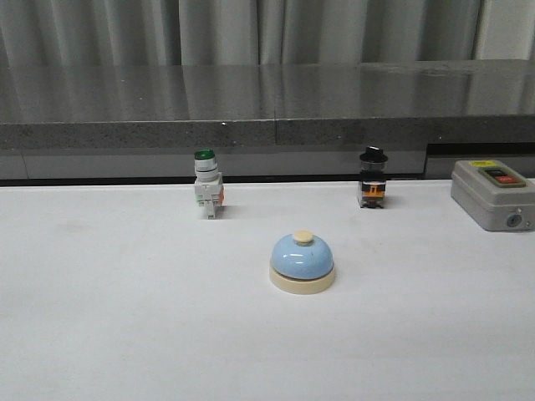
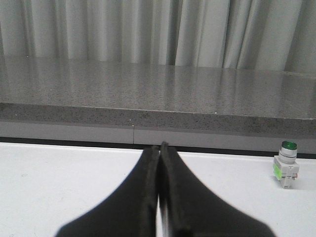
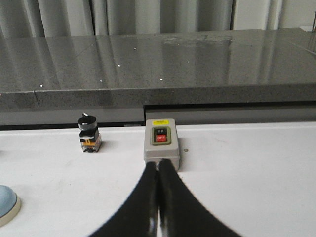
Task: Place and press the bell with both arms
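Observation:
The bell (image 1: 303, 261), with a light-blue dome, cream base and cream knob, stands upright on the white table near the middle in the front view. Its edge also shows in the right wrist view (image 3: 6, 204). No arm shows in the front view. My left gripper (image 2: 159, 147) is shut and empty, held over bare table far from the bell. My right gripper (image 3: 158, 164) is shut and empty, its tips in line with the grey box, with the bell off to one side.
A green-capped white push-button switch (image 1: 207, 185) stands behind the bell to the left, also in the left wrist view (image 2: 286, 164). A black-knobbed switch (image 1: 373, 179) and a grey box with red button (image 1: 495, 193) stand to the right. A dark stone ledge (image 1: 267, 104) runs along the back.

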Controlling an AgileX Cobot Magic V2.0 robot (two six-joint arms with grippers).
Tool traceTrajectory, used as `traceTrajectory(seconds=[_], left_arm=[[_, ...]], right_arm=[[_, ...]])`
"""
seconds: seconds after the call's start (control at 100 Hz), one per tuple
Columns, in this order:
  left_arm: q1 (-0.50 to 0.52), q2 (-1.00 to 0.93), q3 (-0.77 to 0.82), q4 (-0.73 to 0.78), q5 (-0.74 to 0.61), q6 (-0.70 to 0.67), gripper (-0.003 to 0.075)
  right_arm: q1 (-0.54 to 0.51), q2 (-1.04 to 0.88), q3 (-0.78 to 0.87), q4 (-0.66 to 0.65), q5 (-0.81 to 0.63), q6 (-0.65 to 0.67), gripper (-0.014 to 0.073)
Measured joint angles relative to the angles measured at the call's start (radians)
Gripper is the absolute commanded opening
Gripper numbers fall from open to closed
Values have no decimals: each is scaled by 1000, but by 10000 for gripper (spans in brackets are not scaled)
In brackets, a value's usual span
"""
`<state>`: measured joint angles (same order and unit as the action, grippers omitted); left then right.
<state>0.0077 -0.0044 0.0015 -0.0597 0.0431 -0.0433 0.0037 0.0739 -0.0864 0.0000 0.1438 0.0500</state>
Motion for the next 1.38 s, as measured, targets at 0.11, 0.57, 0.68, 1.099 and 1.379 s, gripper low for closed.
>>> traceTrajectory(seconds=[0.11,0.57,0.68,1.099,1.379], left_arm=[[0,0,0,0,0,0,-20],[0,0,0,0,0,0,-20],[0,0,0,0,0,0,-20],[0,0,0,0,0,0,-20],[0,0,0,0,0,0,-20]], right_arm=[[0,-5,44,0,-14,0,-58],[0,-84,112,0,-55,0,-58],[0,-84,112,0,-55,0,-58],[0,-84,112,0,-55,0,-58],[0,-84,112,0,-55,0,-58]])
